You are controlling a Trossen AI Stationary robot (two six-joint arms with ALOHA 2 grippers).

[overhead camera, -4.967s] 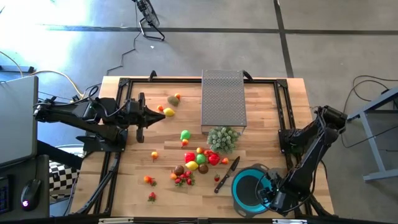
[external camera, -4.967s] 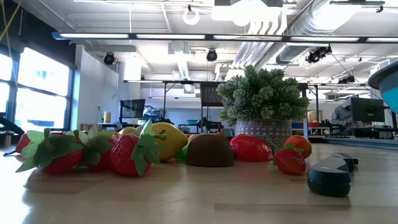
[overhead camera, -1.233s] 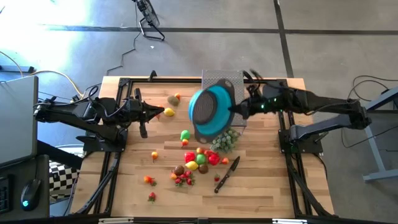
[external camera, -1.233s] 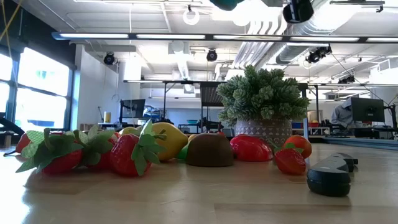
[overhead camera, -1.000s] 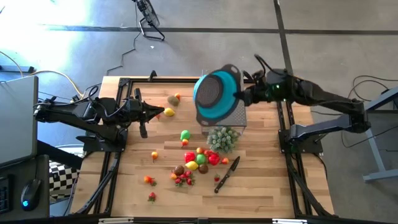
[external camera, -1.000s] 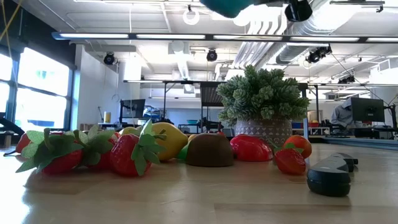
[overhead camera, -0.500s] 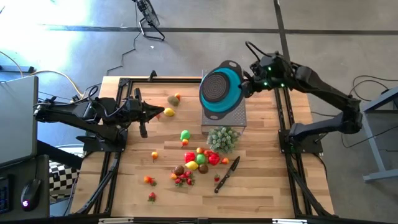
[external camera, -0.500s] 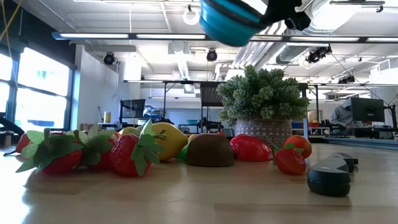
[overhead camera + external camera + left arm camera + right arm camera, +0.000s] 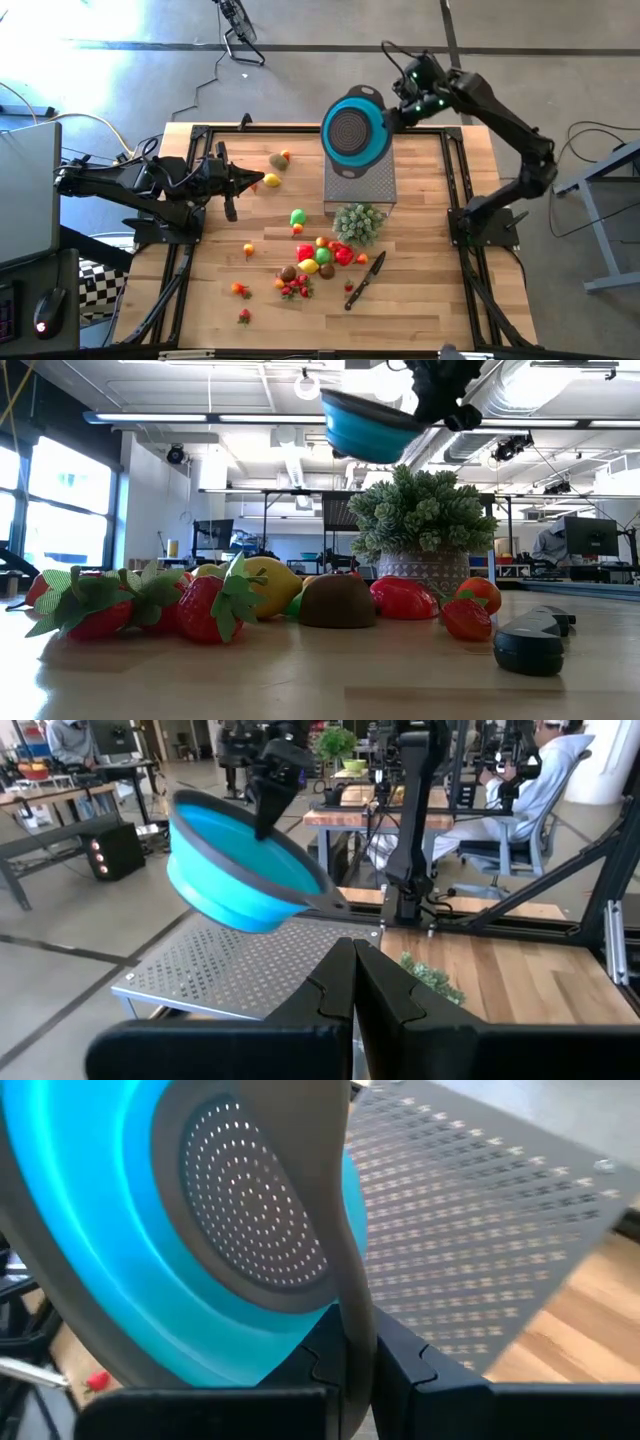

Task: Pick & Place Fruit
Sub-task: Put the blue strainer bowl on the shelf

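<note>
Since 5 s ago my right arm has swung the blue bowl (image 9: 356, 133) up from the near right corner of the bench (image 9: 430, 290) to high over the far edge; half a sec ago it sat a touch nearer me.

High view: right end effector (image 9: 393, 118) is clamped on the bowl's rim, bowl hanging beside it toward the left arm, over the far end of the perforated metal tray (image 9: 360, 185). I judge the rim grip keeps the bowl mouth free for loading later. Left end effector (image 9: 252, 182) waits shut, holding nothing, w/ a yellow fruit (image 9: 271, 180) just ahead of its tip. Main fruit cluster (image 9: 318, 258) lies well below the bowl, nearer me, past the green bushy cluster (image 9: 359, 223); the knife (image 9: 365, 279) sits beside it on the right arm's side.

Low view: bowl (image 9: 368, 422) is well above the bench, nothing under it at that height, so room to lower. Strawberries (image 9: 150, 605) and other fruit sit untouched on the wood.

Left wrist view: own fingers (image 9: 352, 990) pressed together; bowl (image 9: 240, 870) floats ahead over the tray (image 9: 245, 975), tilted.

Right wrist view: fingers (image 9: 345, 1350) pinch the bowl's grey rim (image 9: 340, 1210); tray (image 9: 480, 1220) lies beyond. Tray edge is close under the bowl, bench frame rails flank it — I'd watch those when setting down. No fruit placed yet.
</note>
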